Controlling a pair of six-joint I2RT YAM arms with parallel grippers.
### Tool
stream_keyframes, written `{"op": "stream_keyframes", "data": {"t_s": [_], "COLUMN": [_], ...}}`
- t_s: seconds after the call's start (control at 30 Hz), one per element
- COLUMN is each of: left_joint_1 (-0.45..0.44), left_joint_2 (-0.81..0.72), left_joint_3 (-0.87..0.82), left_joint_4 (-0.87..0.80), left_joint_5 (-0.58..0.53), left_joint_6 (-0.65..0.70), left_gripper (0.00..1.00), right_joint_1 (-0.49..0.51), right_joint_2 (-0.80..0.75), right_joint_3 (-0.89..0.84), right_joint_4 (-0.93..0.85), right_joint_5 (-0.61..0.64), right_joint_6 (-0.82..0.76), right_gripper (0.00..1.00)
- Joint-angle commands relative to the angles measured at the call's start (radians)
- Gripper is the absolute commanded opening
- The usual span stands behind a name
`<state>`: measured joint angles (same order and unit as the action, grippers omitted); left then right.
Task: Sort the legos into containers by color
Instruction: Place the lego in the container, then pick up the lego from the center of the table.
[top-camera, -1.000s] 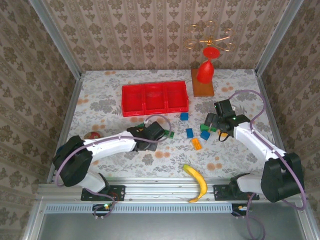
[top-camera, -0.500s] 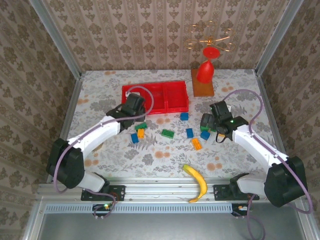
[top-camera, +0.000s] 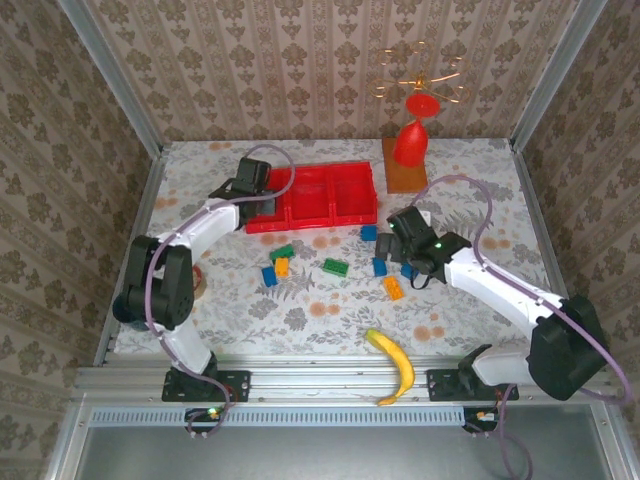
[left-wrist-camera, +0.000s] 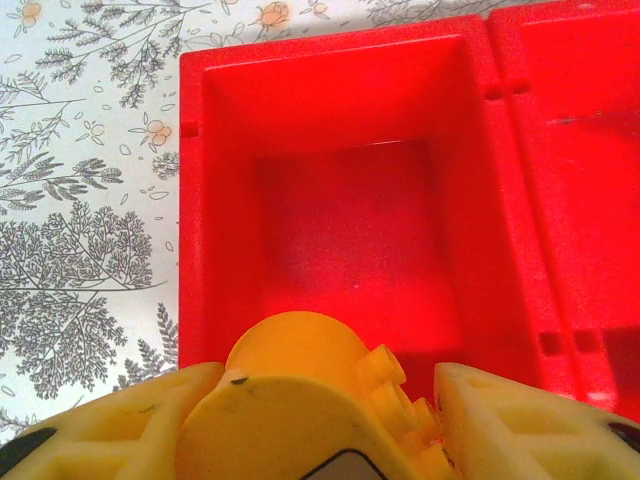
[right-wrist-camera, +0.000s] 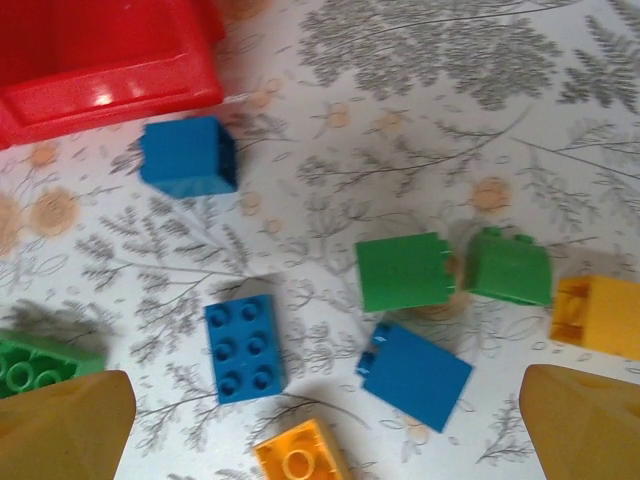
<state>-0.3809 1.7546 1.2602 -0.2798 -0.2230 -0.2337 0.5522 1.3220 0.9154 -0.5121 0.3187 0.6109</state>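
Observation:
My left gripper (top-camera: 257, 192) hangs at the near rim of the left compartment of the red tray (top-camera: 312, 223). In the left wrist view it (left-wrist-camera: 320, 405) is shut on an orange-yellow lego (left-wrist-camera: 300, 350) with a rounded end and side studs; the compartment (left-wrist-camera: 350, 220) beyond is bare. My right gripper (top-camera: 398, 244) hovers open (right-wrist-camera: 322, 402) over loose legos: a blue six-stud brick (right-wrist-camera: 245, 347), a blue one (right-wrist-camera: 415, 375), two green ones (right-wrist-camera: 402, 272) (right-wrist-camera: 510, 268), an orange one (right-wrist-camera: 298, 462) and a blue cube (right-wrist-camera: 187, 155). More legos lie left of centre: green (top-camera: 282, 252), orange (top-camera: 281, 266), blue (top-camera: 269, 276), green (top-camera: 336, 267).
A yellow banana (top-camera: 395, 365) lies near the front edge. A red goblet-shaped piece (top-camera: 412, 140) on a wooden base stands at the back right beside the tray. A small reddish object (top-camera: 188, 272) sits at the left, under the left arm.
My left gripper has swung from the middle of the table up and left to the tray's left compartment, uncovering several bricks. The right gripper has shifted left over the blue and green legos.

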Motion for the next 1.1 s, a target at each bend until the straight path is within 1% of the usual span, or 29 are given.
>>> {"op": "stream_keyframes", "data": {"t_s": [0.0, 0.07, 0.1, 0.23, 0.4, 0.67, 0.87, 1.0, 1.07], "left_joint_1": [0.007, 0.008, 0.01, 0.011, 0.01, 0.01, 0.005, 0.0, -0.001], "left_joint_2": [0.038, 0.056, 0.066, 0.092, 0.086, 0.029, -0.059, -0.148, -0.2], "left_joint_3": [0.058, 0.075, 0.082, 0.106, 0.107, 0.091, 0.06, 0.011, -0.026], "left_joint_4": [0.012, 0.014, 0.013, 0.005, -0.003, -0.02, -0.035, -0.027, -0.017], "left_joint_5": [0.018, 0.017, 0.015, 0.017, 0.019, 0.006, 0.017, 0.033, 0.032], "left_joint_6": [0.046, 0.049, 0.05, 0.042, 0.027, 0.018, 0.001, -0.017, -0.029], "left_gripper": [0.47, 0.48, 0.49, 0.58, 0.64, 0.69, 0.76, 0.88, 0.99], "right_joint_1": [0.044, 0.073, 0.086, 0.141, 0.172, 0.201, 0.21, 0.212, 0.21], "right_joint_2": [0.041, 0.062, 0.1, 0.167, 0.238, 0.327, 0.393, 0.441, 0.466], "right_joint_3": [0.051, 0.073, 0.083, 0.128, 0.172, 0.234, 0.284, 0.328, 0.354], "right_joint_4": [0.006, 0.01, 0.013, 0.018, 0.026, 0.032, 0.02, -0.011, -0.02], "right_joint_5": [0.025, 0.012, 0.005, -0.002, -0.045, -0.135, -0.213, -0.244, -0.249], "right_joint_6": [0.027, 0.026, 0.023, 0.008, -0.012, -0.065, -0.127, -0.172, -0.197], "right_gripper": [1.0, 1.0, 1.0, 1.0, 1.0, 1.0, 0.99, 0.97, 0.96]}}
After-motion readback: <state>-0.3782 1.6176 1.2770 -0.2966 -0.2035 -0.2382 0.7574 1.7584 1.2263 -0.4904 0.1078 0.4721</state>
